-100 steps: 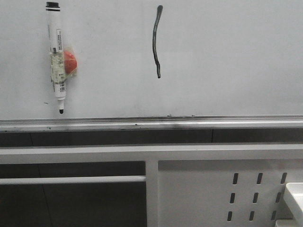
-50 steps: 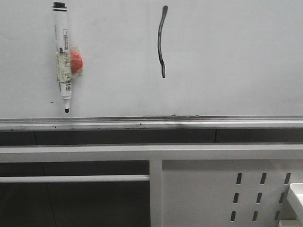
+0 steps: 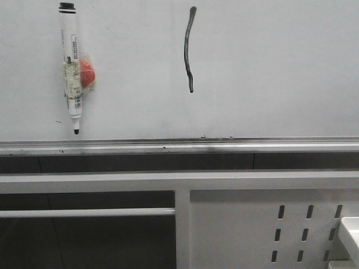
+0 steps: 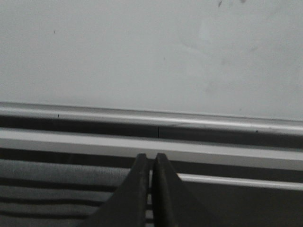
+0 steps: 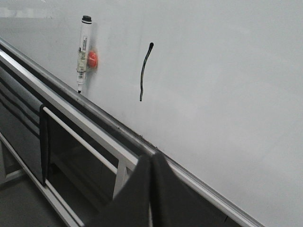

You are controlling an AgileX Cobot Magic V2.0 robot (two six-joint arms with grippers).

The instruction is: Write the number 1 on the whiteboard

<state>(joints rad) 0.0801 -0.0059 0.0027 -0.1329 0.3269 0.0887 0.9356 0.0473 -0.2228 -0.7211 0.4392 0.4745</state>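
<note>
Number 1 (image 3: 189, 49) looks done, upper middle of whiteboard (image 3: 269, 67). Both claws clenched on nothing: left claw (image 4: 151, 163), right claw (image 5: 151, 163). Risk imo: brushing wet ink = smudge.

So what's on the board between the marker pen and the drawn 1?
Nothing: in the front view, bare whiteboard separates the marker pen from the number 1.

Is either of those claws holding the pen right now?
No. Both the left gripper and right gripper are shut on nothing; the marker pen hangs on the whiteboard.
</note>
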